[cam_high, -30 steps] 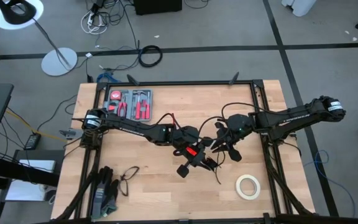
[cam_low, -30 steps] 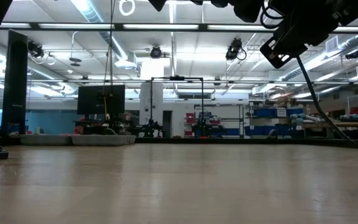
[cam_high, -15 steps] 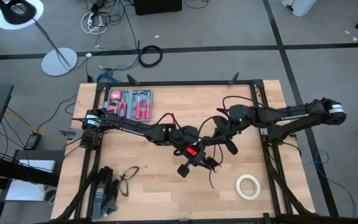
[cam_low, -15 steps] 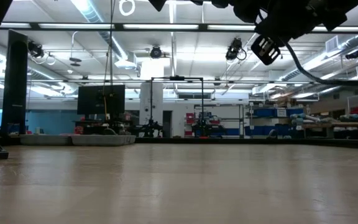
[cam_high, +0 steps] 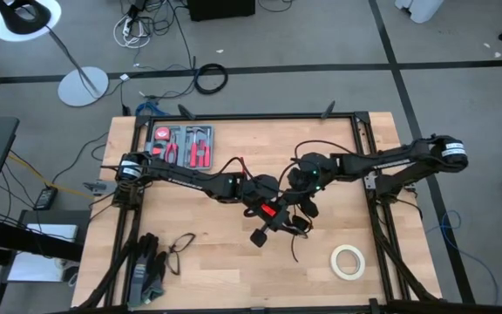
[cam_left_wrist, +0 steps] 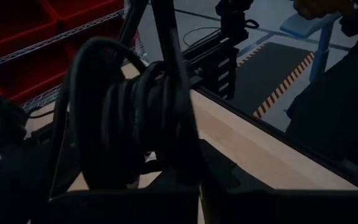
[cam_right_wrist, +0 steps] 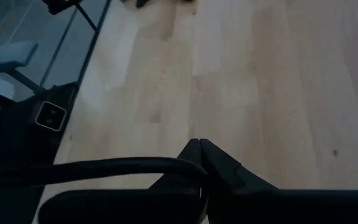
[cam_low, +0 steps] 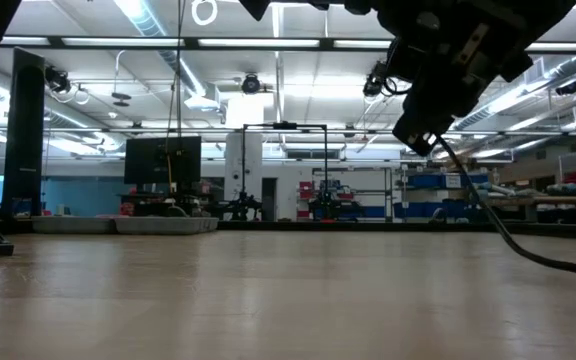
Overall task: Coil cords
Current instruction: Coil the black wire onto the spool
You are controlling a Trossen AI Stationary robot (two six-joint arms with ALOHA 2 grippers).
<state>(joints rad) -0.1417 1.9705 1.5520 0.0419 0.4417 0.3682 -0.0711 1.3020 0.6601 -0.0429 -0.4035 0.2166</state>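
The thin black cord is in the middle of the table, above the wood. Part of it is wound into a coil [cam_left_wrist: 132, 118], and my left gripper [cam_high: 273, 214] is shut on it. Just to the right, my right gripper [cam_high: 303, 199] is shut on one strand of the cord [cam_right_wrist: 117, 167]. A loose tail [cam_high: 294, 249] trails toward the table's near edge. In the low view the cord [cam_low: 483, 210] hangs from the dark gripper mass down onto the tabletop [cam_low: 268, 290]. My left gripper holds the coil by several bunched turns [cam_left_wrist: 151, 124], which lie against one dark finger [cam_left_wrist: 176, 106]. The coil hides the other finger. The coil is lifted clear of the table, with a wider loop [cam_left_wrist: 73, 93] standing out beside it. My right gripper pinches a single strand [cam_right_wrist: 179, 164] between its two fingertips [cam_right_wrist: 219, 163]. The fingers slant down toward the table and lie across the strand, which leads off to one side. The pinched part is above the wood.
A red tool tray [cam_high: 181, 146] sits at the far left. Dark gloves [cam_high: 146, 266] and glasses [cam_high: 179, 249] lie at the near left. A cream tape roll [cam_high: 348, 261] lies at the near right. Black frame rails [cam_high: 362, 139] border the table.
My right gripper has moved down and toward the table's left, up to my left gripper, has rolled a little, and has shut on a strand of the cord. The cord's loose tail has shifted left with it. My left gripper has stayed still with the coil.
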